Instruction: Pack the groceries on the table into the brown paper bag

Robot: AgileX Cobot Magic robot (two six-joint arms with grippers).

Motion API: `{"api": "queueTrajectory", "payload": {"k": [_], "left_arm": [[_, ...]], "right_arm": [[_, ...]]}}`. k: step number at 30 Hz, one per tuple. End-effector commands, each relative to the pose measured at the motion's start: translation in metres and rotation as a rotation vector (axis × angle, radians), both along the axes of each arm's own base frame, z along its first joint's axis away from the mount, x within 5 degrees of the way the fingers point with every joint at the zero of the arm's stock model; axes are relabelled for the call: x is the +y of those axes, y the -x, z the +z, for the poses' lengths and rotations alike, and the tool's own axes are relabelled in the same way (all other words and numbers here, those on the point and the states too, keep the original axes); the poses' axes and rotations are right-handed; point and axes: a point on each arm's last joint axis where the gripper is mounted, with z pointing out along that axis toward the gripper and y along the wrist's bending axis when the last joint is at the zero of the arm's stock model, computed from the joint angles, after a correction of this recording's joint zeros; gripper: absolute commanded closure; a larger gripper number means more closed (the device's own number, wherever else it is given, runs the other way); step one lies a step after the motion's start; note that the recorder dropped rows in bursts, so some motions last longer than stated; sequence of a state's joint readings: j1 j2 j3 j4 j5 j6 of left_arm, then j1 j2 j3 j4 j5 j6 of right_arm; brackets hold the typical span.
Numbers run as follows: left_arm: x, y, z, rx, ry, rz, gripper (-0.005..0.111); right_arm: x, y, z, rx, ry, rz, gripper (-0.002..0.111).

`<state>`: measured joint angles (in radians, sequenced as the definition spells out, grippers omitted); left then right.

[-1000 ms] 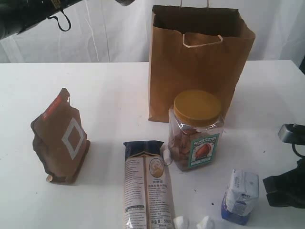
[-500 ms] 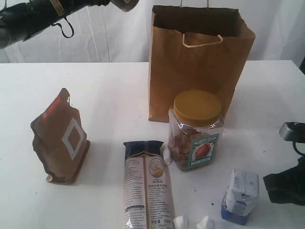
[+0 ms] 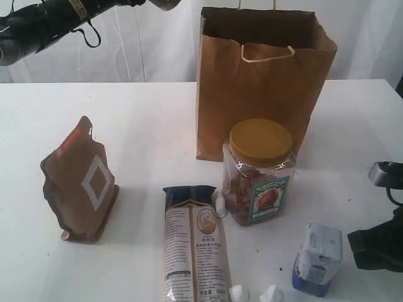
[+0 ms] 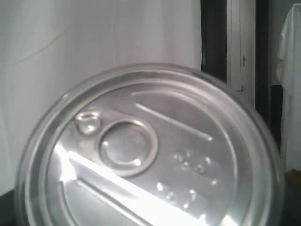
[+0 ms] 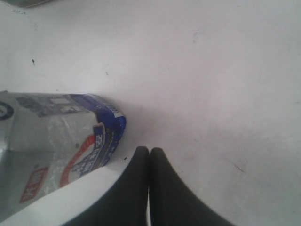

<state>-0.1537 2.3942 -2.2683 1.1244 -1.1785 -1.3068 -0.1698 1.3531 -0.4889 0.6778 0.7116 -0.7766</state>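
The can (image 4: 150, 150), rigid, smooth metal and likely heavy enough to slip, hangs high beside the paper bag (image 3: 264, 82), clamped by its round sides in the left pincer (image 3: 151, 2), while the right pincer (image 5: 149, 160), tips pressed together, sits low beside the carton (image 5: 61, 136).

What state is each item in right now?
Tall brown paper bag: upright, mouth open.
Yellow-lidded clear plastic nut jar: upright, lid on.
Long noodle packet: lying flat.
Brown pouch with white square: standing.
Small blue-white carton: standing upright.
Metal pull-tab can: held aloft, unopened.
Black right tool: shut, empty.
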Motion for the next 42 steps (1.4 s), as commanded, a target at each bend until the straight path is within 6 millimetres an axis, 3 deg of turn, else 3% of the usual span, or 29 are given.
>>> {"api": "queueTrajectory", "payload": {"k": [1,7,14,23,33,36,39,42], "left_arm": [[-0.015,0.016,0.032,-0.051,0.076,-0.087,0.107],[-0.016,0.011,0.02,-0.015,0.091,-0.092,0.107],[-0.04,0.008,-0.007,0.03,0.069,-0.129,0.107],[-0.057,0.013,-0.011,0.007,0.055,-0.148,0.107],[-0.056,0.013,-0.011,0.028,0.075,-0.154,0.107],[-0.041,0.007,-0.013,0.009,0.036,-0.118,0.107],[0.003,-0.007,-0.013,0.041,0.037,-0.054,0.107],[0.038,-0.007,0.009,0.067,0.108,-0.021,0.107]], "right_arm": [[0.0,0.0,0.0,-0.004,0.002,0.001,0.108],[0.0,0.0,0.0,-0.009,0.006,-0.002,0.108],[0.0,0.0,0.0,-0.011,0.007,-0.003,0.108],[-0.001,-0.001,0.0,-0.014,0.01,-0.003,0.108],[-0.002,-0.002,0.0,-0.029,0.022,-0.012,0.108],[-0.002,-0.002,0.0,-0.029,0.022,-0.012,0.108],[-0.002,-0.002,0.0,-0.032,0.025,-0.014,0.108],[-0.003,-0.004,0.0,-0.047,0.037,-0.024,0.108]]}}
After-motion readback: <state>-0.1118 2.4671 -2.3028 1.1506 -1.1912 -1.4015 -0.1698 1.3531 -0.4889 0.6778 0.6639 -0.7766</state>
